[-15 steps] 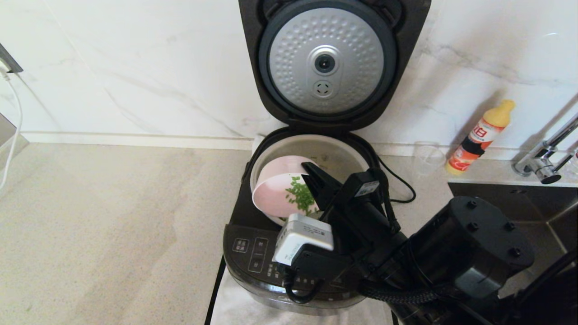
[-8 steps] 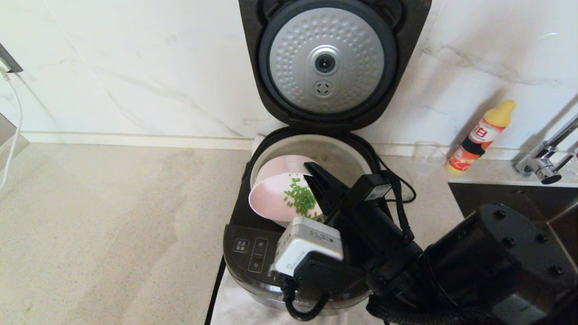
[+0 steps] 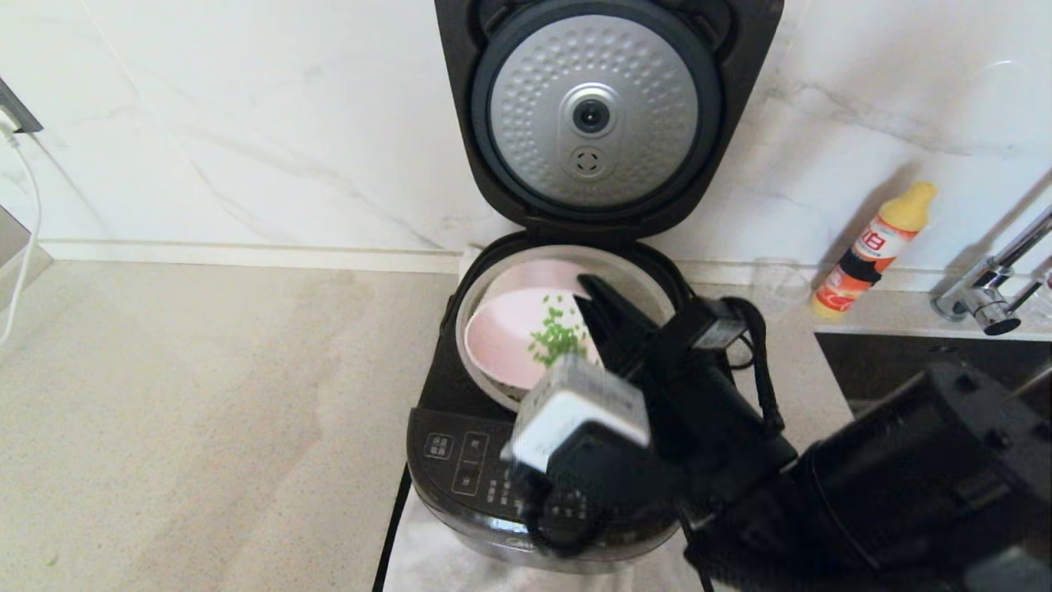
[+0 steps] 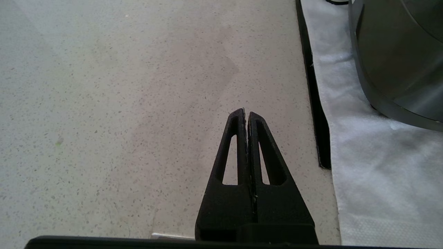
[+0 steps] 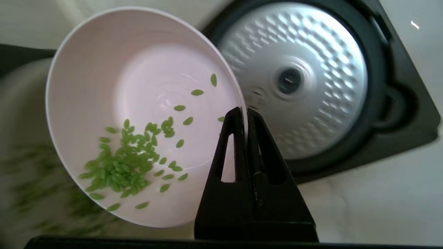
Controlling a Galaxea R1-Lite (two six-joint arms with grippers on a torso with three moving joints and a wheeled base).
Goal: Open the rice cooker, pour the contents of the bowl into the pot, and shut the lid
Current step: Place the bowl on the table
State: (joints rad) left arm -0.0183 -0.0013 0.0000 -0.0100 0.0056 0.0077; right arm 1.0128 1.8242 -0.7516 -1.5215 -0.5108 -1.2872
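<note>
Over the pot (image 3: 641,275) of the open rice cooker (image 3: 460,460), my right gripper (image 5: 246,114) clamps the tilted pink bowl (image 5: 104,69) by its rim. A thin edge grip may slip; green grains (image 5: 131,162) could spill outside. My left gripper (image 4: 245,114) rests pressed together above the counter (image 4: 104,86).

Right arm reaches forward, left arm rests

The right gripper (image 5: 246,116) has its fingers (image 5: 235,138) squeezed tight together. The left gripper (image 4: 246,116) hangs low, pressed shut too.

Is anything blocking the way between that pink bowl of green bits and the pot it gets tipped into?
Nothing visible does. The lid stands upright, leaving the pot uncovered, and the right gripper holds the pink bowl by its rim, tilted over the pot's mouth. The green grains sit near the bowl's lower edge.
</note>
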